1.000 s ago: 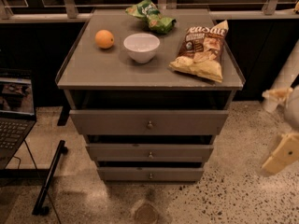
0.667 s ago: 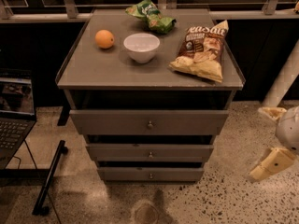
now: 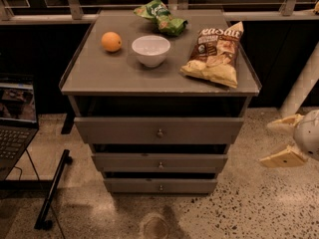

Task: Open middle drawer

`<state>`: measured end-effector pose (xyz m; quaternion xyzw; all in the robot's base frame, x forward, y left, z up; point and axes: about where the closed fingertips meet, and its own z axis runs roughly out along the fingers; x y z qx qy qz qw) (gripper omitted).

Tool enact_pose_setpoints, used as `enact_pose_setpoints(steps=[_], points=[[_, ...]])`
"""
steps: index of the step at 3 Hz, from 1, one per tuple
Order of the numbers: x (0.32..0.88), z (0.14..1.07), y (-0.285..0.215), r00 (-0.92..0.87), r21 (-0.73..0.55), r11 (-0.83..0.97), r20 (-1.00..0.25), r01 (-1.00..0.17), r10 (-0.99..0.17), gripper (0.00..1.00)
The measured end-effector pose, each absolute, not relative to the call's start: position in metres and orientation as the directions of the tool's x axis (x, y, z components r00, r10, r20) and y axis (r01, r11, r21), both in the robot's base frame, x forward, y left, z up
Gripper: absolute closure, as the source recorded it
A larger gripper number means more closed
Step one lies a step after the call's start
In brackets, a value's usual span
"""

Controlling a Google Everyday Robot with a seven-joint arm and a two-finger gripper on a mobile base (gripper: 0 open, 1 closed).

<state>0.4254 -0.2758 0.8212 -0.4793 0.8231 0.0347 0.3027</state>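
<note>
- Lower frame: the speckled floor [image 3: 259, 208]; the bottom drawer [image 3: 159, 185], narrowest of three, sits just above it.
- Centre, a little below the middle: the middle drawer [image 3: 199, 162], a grey flat front with a small round knob [image 3: 160, 165], lies between the bottom drawer and the wider top drawer [image 3: 119, 129].
- Right edge, at about the height of the two upper drawers: the gripper [image 3: 266, 143] hangs well apart from the cabinet, its two cream fingers [image 3: 281, 157] spread wide with nothing between them.
- Left edge: a laptop [image 3: 15, 123].
- Upper frame, on the cabinet top [image 3: 99, 76]: an orange [image 3: 111, 41], a white bowl [image 3: 150, 50], a chip bag [image 3: 214, 54], and farthest back a green bag [image 3: 162, 16].
</note>
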Motion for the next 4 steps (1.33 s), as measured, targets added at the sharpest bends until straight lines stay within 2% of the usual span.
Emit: enact_pose_setpoints(steps=[2, 3, 4], points=[[0.427, 0.814, -0.278, -0.367, -0.248, 0.571, -0.558, -0.783, -0.745, 0.84], [0.417, 0.762, -0.274, -0.413, -0.185, 0.660, -0.649, -0.728, -0.638, 1.00], [0.417, 0.715, -0.270, -0.447, -0.093, 0.773, -0.769, -0.628, -0.456, 1.00]])
